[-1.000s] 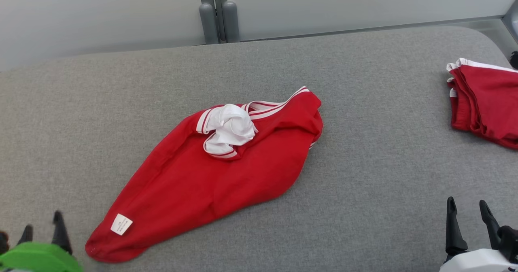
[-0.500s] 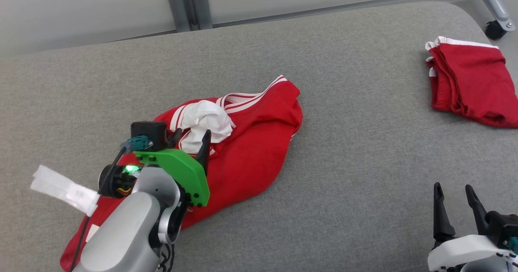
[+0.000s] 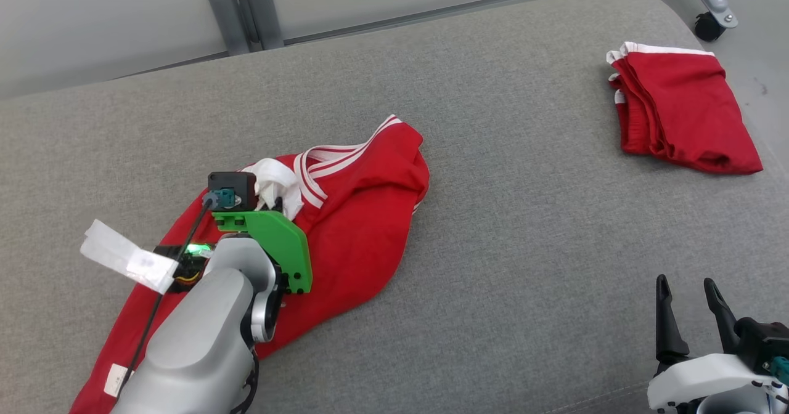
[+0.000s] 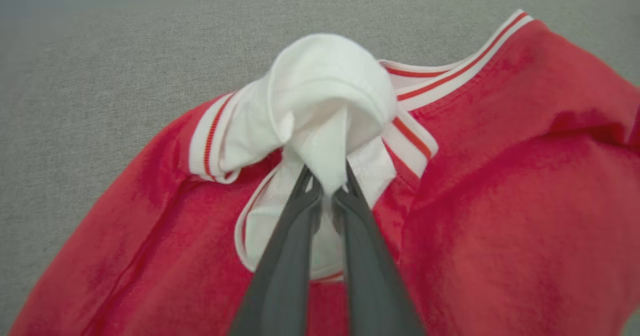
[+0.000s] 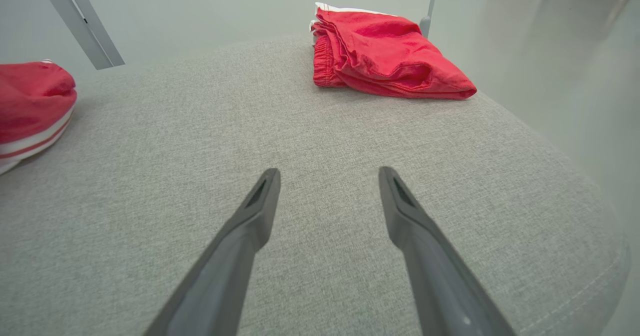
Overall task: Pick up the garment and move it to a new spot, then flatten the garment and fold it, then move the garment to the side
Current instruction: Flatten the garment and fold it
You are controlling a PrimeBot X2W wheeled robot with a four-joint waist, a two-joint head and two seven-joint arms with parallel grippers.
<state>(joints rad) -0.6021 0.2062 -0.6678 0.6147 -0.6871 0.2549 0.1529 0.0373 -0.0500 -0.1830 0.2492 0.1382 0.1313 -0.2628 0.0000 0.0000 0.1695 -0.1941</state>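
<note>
The left fingers (image 4: 300,211) are pressed nearly together, pinching a fold of the white cloth (image 4: 325,91) that bunches up at the striped neckline of the garment (image 4: 500,201). In the left wrist view the white fold runs down between the two dark tips, with red-and-white ribbed trim curling to either side of it. In the head view the green bracket (image 3: 277,241) behind those fingers sits over the middle of the garment (image 3: 363,217), and the pale forearm (image 3: 203,334) crosses its lower part. The garment is red and lies crumpled and slanted on the grey bench (image 3: 493,247), left of centre, with a small white label (image 3: 115,380) near its lower end. The right fingers (image 5: 260,211) are spread wide with nothing between them, above bare bench (image 5: 325,126) at the lower right of the head view (image 3: 666,315), well apart from the garment. A second, folded red garment (image 3: 678,112) lies at the far right end of the bench, also visible ahead in the right wrist view (image 5: 390,56).
</note>
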